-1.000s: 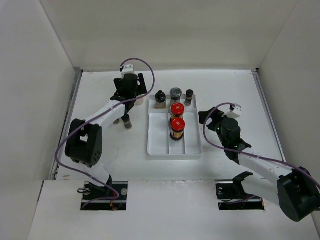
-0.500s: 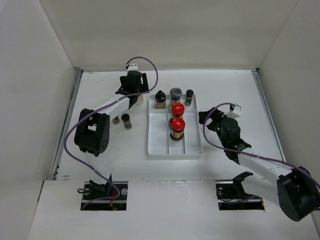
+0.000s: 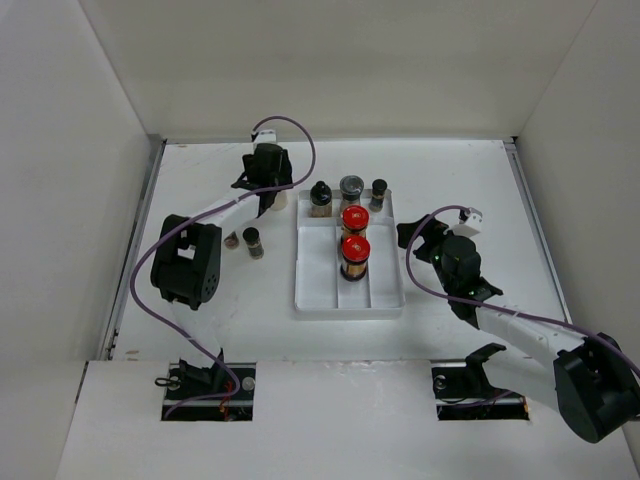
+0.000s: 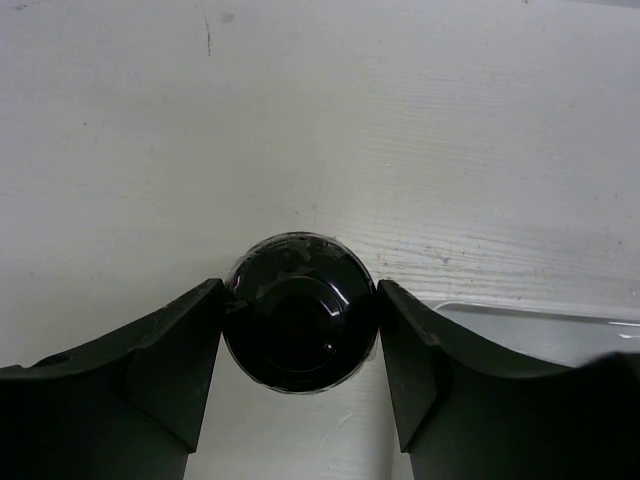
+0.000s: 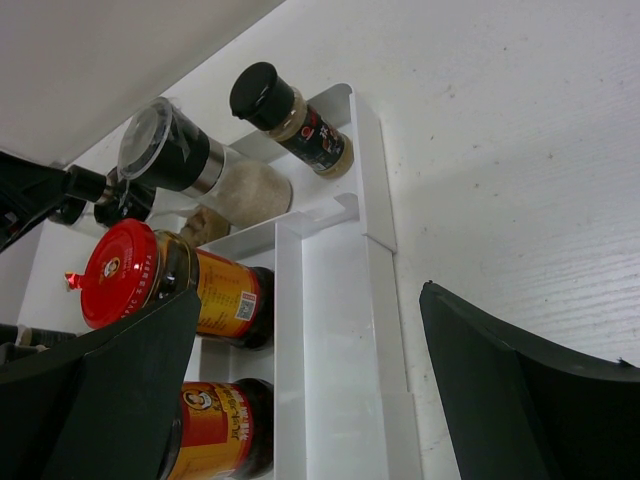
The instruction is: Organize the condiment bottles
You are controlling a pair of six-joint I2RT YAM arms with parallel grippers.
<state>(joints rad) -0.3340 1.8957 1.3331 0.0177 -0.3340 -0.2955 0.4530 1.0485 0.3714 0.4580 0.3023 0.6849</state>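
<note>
My left gripper [image 3: 268, 192] is at the far left of the table, left of the white tray [image 3: 320, 300]. In the left wrist view its fingers press on both sides of the round black cap of a small condiment bottle [image 4: 298, 312], which stands on the table. Two amber red-capped bottles [image 3: 355, 218] [image 3: 355, 248] stand in the tray's middle lane. At the tray's far end stand a grey-lidded bottle [image 3: 351, 186] and two black-capped ones [image 3: 321, 193] [image 3: 379, 187]. My right gripper [image 3: 415, 235] stands open just right of the tray, holding nothing [image 5: 310, 300].
Two small black-capped bottles [image 3: 253, 240] [image 3: 232, 240] are on the table between my left arm and the tray. The tray's right lane [image 5: 340, 330] is bare. The tray's corner [image 4: 540, 325] lies close to the right of my left fingers. White walls enclose the table.
My left gripper has shifted slightly right and its jaws have closed in onto the black cap. The right arm and the bottles in the tray have not moved.
</note>
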